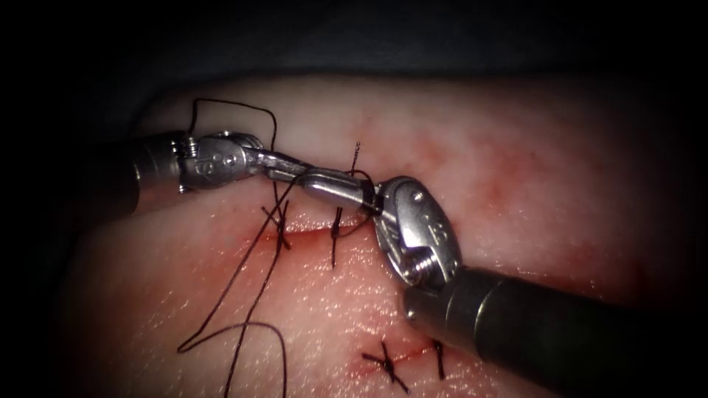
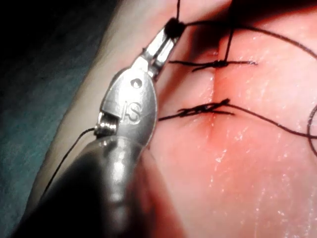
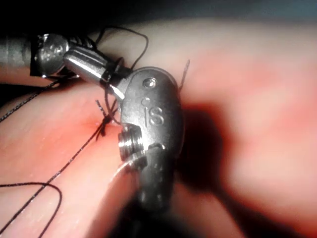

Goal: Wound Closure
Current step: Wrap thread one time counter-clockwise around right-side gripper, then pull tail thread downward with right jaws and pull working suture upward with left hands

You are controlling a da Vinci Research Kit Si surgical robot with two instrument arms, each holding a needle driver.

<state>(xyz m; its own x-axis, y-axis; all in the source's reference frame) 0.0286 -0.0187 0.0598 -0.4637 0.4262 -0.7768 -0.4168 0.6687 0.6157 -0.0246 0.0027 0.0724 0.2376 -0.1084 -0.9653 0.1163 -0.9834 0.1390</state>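
The tissue [image 1: 516,169] carries a cut [image 1: 310,230] with two tied dark stitches [image 1: 280,228] across it. My left tool [image 1: 360,193] reaches in from the left over the cut, jaws shut on the dark thread [image 1: 243,280] at their tip; the left wrist view shows that tool [image 2: 172,30] with a clump of thread in its tip. My right tool [image 1: 372,203] comes up from the lower right and meets the left tool's tip above the second stitch [image 1: 335,234]. A short thread end [image 1: 356,152] stands up just beyond them. In the right wrist view, the right tool [image 3: 115,89] touches the left tool [image 3: 91,62].
Slack thread loops over the tissue at lower left [image 1: 221,335] and arcs behind the left tool [image 1: 236,109]. Two more stitches [image 1: 387,361] sit lower on the cut beside the right shaft [image 1: 531,324]. Red fluid [image 1: 302,234] lines the cut.
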